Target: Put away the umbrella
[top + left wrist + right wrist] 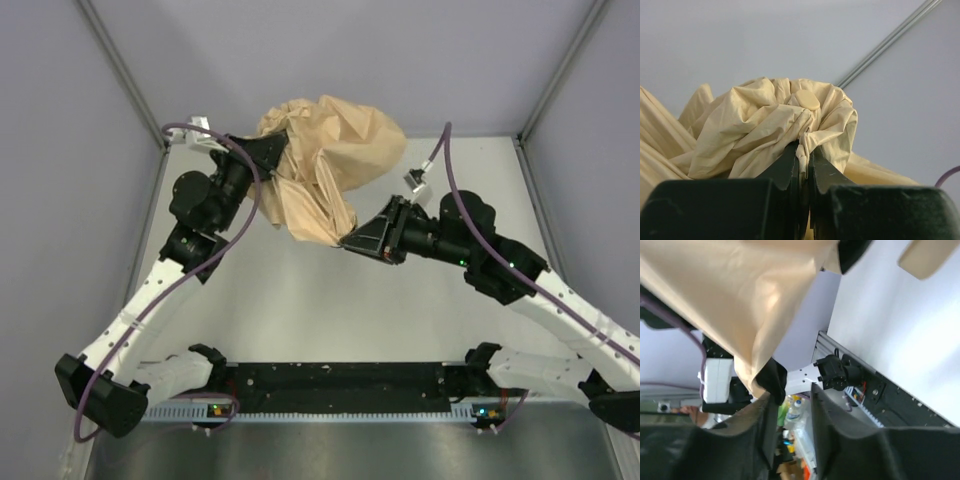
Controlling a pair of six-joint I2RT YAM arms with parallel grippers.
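The umbrella is a crumpled beige bundle of fabric held up above the back of the table. My left gripper is shut on a fold of its fabric; in the left wrist view the fold is pinched just below the round tan cap. My right gripper is open at the hanging lower tip of the fabric. A black piece at that tip touches the left finger; the gap between the jaws is empty. The shaft and handle are hidden.
The white table lies below the hanging umbrella. A black rail runs along the near edge between the arm bases. Grey walls with metal frame posts close in the left, right and back sides.
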